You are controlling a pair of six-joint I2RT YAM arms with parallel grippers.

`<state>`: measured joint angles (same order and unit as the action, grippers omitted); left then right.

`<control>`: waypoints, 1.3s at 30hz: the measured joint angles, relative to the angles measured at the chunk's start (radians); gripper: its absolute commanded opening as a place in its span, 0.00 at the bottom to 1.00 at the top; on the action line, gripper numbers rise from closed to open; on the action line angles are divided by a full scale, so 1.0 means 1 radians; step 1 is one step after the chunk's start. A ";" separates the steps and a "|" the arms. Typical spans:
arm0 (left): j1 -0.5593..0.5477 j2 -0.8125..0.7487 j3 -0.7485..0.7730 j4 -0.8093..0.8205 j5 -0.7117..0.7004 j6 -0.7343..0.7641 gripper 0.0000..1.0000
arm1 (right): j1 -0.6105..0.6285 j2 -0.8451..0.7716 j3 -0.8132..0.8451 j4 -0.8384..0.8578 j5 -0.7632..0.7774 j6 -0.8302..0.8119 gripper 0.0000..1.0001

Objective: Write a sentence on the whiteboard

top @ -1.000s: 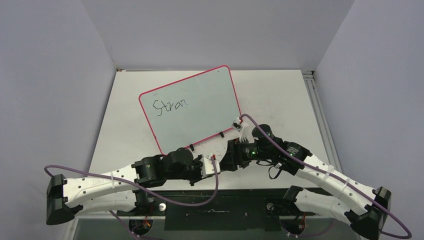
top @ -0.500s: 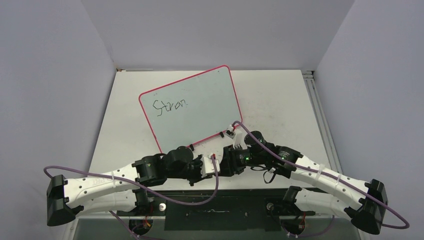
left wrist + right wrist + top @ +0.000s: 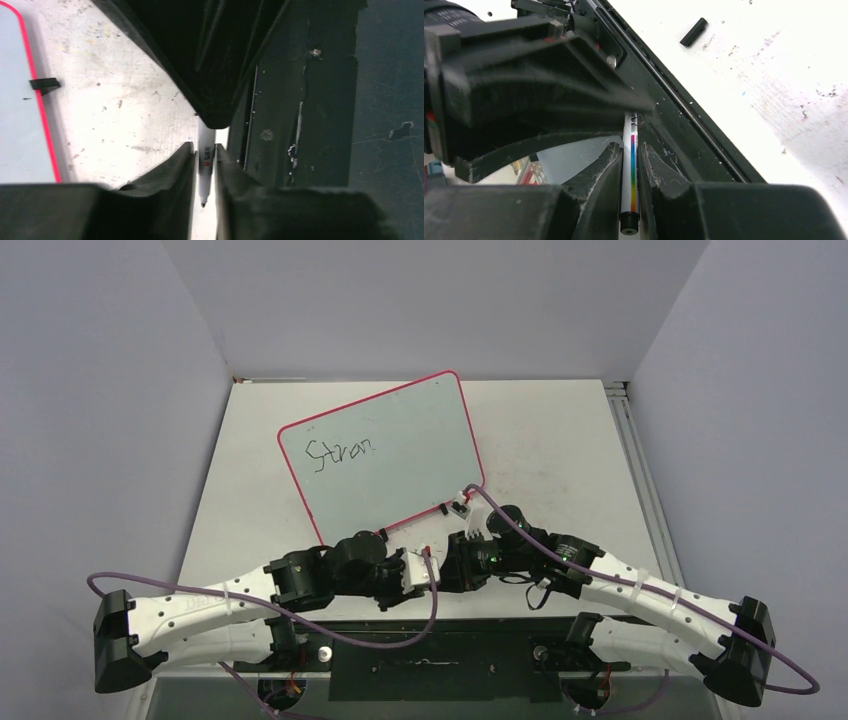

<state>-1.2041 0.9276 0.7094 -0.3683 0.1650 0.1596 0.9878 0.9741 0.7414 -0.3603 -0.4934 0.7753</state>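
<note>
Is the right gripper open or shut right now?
The right gripper is shut on the marker: in the right wrist view its fingers press the rainbow-striped barrel from both sides.

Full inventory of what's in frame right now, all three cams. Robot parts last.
whiteboard: one, pale with pink-red rim, far middle of table, turned askew
writing: one black word, roughly "Stron", board's upper left
board feet: two seen, black, board's near edge
marker: one, white barrel with rainbow stripe, near table's front edge
small black stick: one, loose on tabletop; cannot tell what it is
table: one, white, scuffed
left gripper: black fingers, opening around marker
right gripper: black fingers, shut on marker
arms: two, white and black, from near edge
</note>
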 measured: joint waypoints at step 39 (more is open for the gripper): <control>1.513 -0.041 0.087 0.091 0.281 -0.476 0.95 | -0.263 0.058 0.161 0.261 0.441 -0.288 0.05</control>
<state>0.3088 0.8864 0.7959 -0.2771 0.4461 -0.3161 0.7250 1.0317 0.9028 -0.0998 -0.0525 0.4877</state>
